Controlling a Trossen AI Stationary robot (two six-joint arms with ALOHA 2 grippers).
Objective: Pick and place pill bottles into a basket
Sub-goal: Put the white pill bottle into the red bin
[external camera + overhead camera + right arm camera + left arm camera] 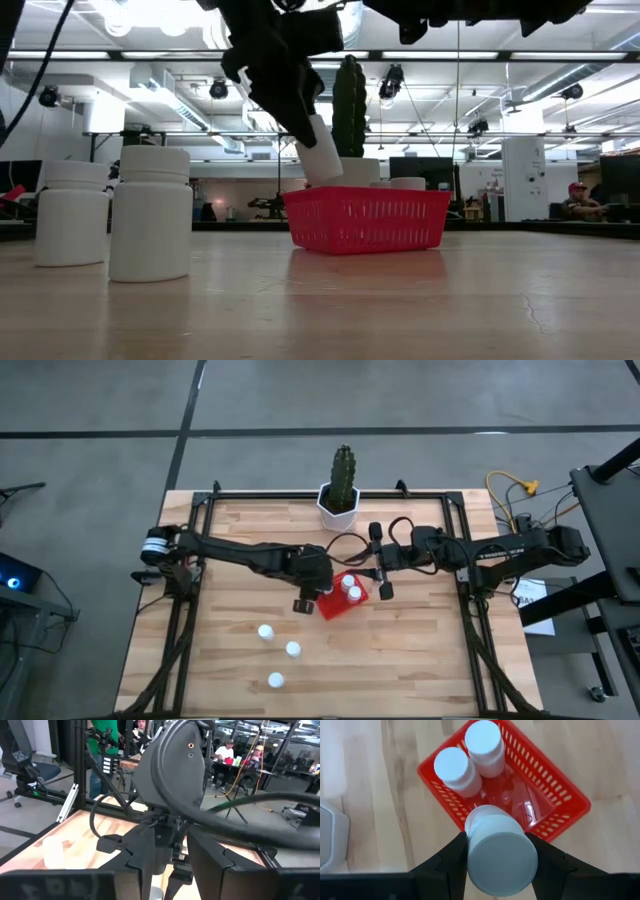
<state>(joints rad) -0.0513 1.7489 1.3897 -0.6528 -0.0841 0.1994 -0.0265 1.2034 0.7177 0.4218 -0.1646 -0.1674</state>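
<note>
Bottle (499, 852) tilted, cap toward wrist camera

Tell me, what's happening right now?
Left claw holds a bottle over the basket. Two inside, three on the table. Right claw empty beside the basket.

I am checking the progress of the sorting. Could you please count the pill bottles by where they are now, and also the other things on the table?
Pill bottles in the basket: 2
Pill bottles held by the left gripper, above the basket: 1
Pill bottles loose on the table: 3
Red baskets: 1
Potted cactus: 1
Total: 8 things, 6 of them bottles
</note>
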